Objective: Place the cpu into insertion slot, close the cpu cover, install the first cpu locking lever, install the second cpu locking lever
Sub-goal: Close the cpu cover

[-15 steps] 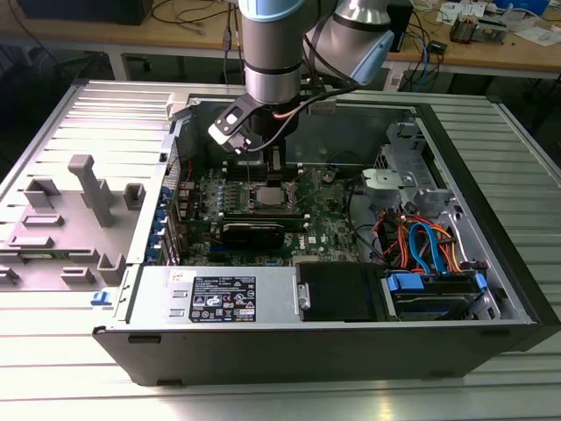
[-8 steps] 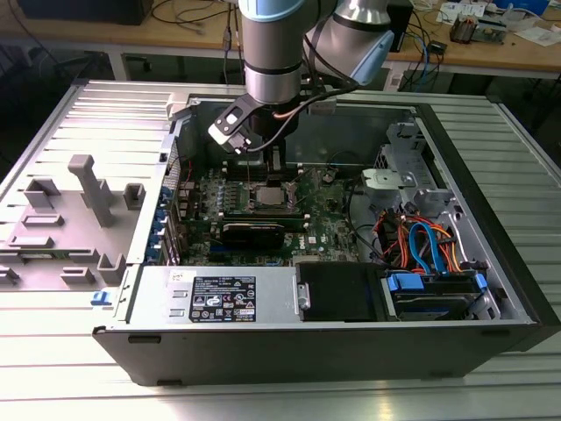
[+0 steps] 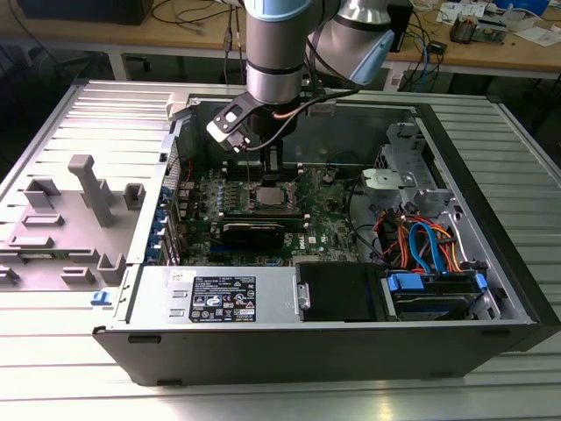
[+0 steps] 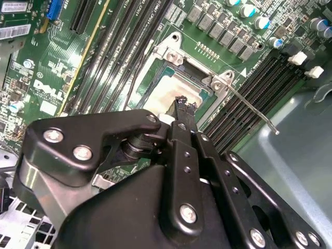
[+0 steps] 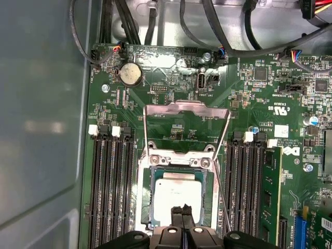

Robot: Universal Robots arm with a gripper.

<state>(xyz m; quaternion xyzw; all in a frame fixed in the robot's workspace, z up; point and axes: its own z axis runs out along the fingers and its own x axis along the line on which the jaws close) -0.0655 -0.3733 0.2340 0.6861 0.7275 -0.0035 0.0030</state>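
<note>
**Hovering over a chip already in its socket**

Starting at the exterior view's left, grey plastic holders [image 3: 83, 202] stand on the ribbed metal surface [image 3: 53, 368] beside the open computer case [image 3: 333, 351]. A black sticker [image 3: 223, 298] on the case carries small print, which I leave unread.

At mid-case the tool [image 5: 182, 210] hangs with its two fingers pressed together on nothing. Its tips are over the chip [image 5: 179, 189]; whether they touch it I cannot tell. The chip lies flat in the socket [image 5: 179, 157] on the green board [image 5: 249, 93], which bears white lettering. The cover [image 5: 187, 107] stands open, away from the socket, and a thin wire lever [image 5: 222, 174] runs alongside.

The chip looks light, stiff, smooth-topped and delicate underneath, best held by opposite edges. The cover seems thin, springy sheet metal, best pushed at its free edge.

Coloured cables [image 3: 429, 241] crowd the exterior view's right.
</note>
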